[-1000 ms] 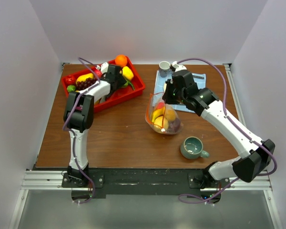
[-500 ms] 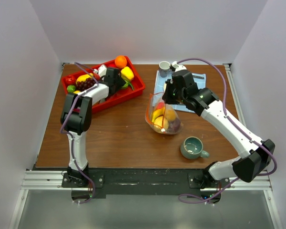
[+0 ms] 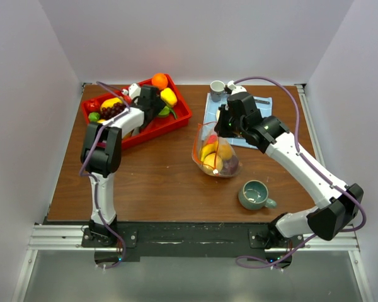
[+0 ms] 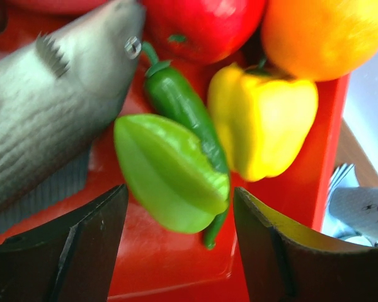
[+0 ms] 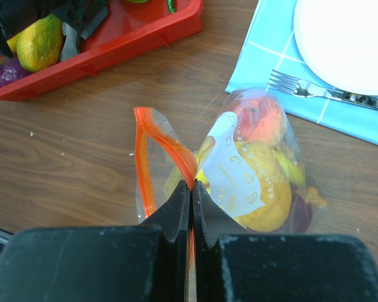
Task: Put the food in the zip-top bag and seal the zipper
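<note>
Left gripper (image 4: 179, 201): open, jaws wide, nothing between them yet. It hangs over the right end of the red tray (image 4: 157, 264), straddling the green starfruit (image 4: 167, 173). Behind the starfruit a green chili (image 4: 176, 100) lies touching it. The yellow bell pepper (image 4: 264, 119) sits just beside your right-hand finger, and the toy fish (image 4: 44, 126) is just beside the left one. A red fruit (image 4: 201, 19) and an orange (image 4: 321, 31) are at the tray's far side.

Handling guess: the starfruit looks like glossy hard plastic, so it's light, stiff and slippery, with ridges. Take it across the middle, with pads on the flat flanks and not on a ridge crest, or it may squirt out. Watch that the chili doesn't get pinched along with it.

Right gripper (image 5: 191, 189): closed, pinching the zipper (image 5: 157, 135), the orange-red strip, at the mouth of the zip-top bag (image 5: 252, 170). The bag is on the table to the right of the tray, apart from it. It already holds a peach (image 5: 255, 119), a lemon (image 5: 258, 189) and some other pieces.

The bag film is thin, crinkly and floppy, and it won't stand by itself. The strip is the only stiff part, so hold there. The mouth looks narrow, so you'll likely need to drop the starfruit in end first.
</note>
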`<state>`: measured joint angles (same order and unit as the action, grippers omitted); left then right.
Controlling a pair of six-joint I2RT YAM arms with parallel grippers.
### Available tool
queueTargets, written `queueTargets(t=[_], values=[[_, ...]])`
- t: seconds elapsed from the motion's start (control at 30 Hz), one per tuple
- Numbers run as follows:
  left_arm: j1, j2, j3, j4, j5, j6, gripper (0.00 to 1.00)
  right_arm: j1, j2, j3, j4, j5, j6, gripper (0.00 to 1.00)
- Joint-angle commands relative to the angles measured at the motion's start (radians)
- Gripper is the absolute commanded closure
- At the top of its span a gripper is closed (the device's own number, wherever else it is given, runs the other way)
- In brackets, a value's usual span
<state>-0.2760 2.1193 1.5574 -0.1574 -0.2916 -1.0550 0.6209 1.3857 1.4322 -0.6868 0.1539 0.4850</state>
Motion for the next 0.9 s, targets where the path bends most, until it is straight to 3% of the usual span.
queueTargets(t=[0.0,0.17,0.43,0.53,0.67,0.77,0.87], values=[[0.006,0.047,0.115,-0.028,-0.064,-0.02,0.29,0.002,-0.007,0.01,0.024,-0.001,-0.008,1.0],[0.004,0.109,0.196,-0.099,-0.101,-0.013,0.3,0.0,-0.002,0.011,0.021,-0.004,-0.014,1.0],[0.001,0.131,0.187,-0.099,-0.093,-0.008,0.36,0.002,-0.004,0.01,0.023,-0.013,-0.013,1.0],[0.001,0.133,0.182,-0.1,-0.089,-0.005,0.47,0.002,-0.005,0.011,0.023,-0.014,-0.011,1.0],[0.001,0.102,0.162,-0.084,-0.086,0.019,0.69,0.002,-0.013,0.017,0.02,-0.02,-0.011,1.0],[0.001,0.049,0.13,-0.044,-0.081,0.056,0.79,0.002,-0.022,0.016,0.018,-0.01,-0.01,1.0],[0.001,-0.016,0.109,-0.01,-0.066,0.114,0.82,0.002,-0.03,0.019,0.016,-0.004,-0.01,1.0]])
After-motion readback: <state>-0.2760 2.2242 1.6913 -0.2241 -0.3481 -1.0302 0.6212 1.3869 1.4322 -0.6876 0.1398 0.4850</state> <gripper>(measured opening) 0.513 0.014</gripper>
